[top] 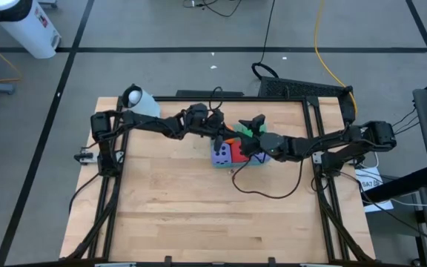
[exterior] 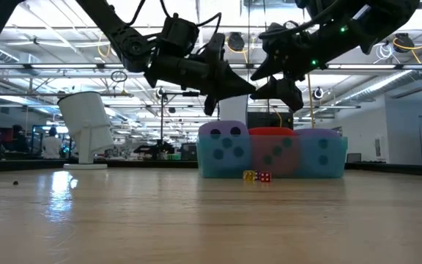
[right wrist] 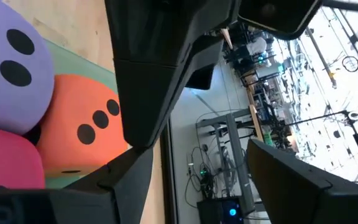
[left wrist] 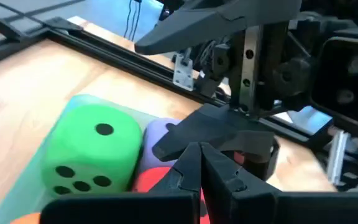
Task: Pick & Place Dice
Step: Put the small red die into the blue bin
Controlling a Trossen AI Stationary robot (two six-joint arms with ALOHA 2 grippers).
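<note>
A shallow teal tray [top: 263, 161] sits near the table's far middle with the foam dice packed in it. From above I see a purple die [top: 219, 153], the red die [top: 237, 154], the orange die [top: 232, 141] and the green die [top: 248, 130]. The low view shows a purple die [exterior: 222, 143], the red one [exterior: 273, 150] and a second purple one [exterior: 319, 150]. My left gripper [top: 223, 136] [left wrist: 201, 171] hovers shut just above the dice. My right gripper [top: 249, 135] [exterior: 275, 79] is open above the tray, one of its fingers at the left gripper's tip.
A white cylinder [top: 143, 100] [exterior: 86, 125] stands at the table's far left corner. A dark cable [top: 269, 189] loops over the wood near the tray. Two tiny dice [exterior: 257, 176] lie in front of the tray. Bare wood spreads toward the near edge [top: 199, 222].
</note>
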